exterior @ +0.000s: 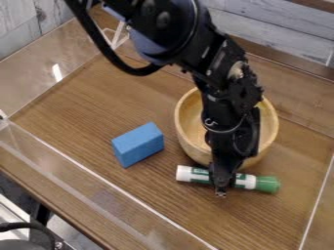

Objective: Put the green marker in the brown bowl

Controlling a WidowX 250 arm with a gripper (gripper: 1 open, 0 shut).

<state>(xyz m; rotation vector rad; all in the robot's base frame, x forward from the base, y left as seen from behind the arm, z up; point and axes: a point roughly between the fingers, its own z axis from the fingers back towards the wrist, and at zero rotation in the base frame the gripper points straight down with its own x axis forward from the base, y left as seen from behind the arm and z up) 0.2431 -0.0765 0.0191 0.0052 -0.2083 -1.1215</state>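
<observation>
1. The claw (222,187) points down over the green marker (193,175), its tips at the marker's middle; from this side I cannot tell how wide it stands or whether it grips.
2. The marker lies on the desk (98,117), white end toward the blue block (137,144), green cap pointing away from it.
3. The brown bowl (194,142) sits just behind the marker, partly hidden by the arm (170,29); the marker is outside it.
4. The blue block is beside the bowl, apart from the marker.
5. Bare desk shows beyond the green cap and in front of the marker.
</observation>
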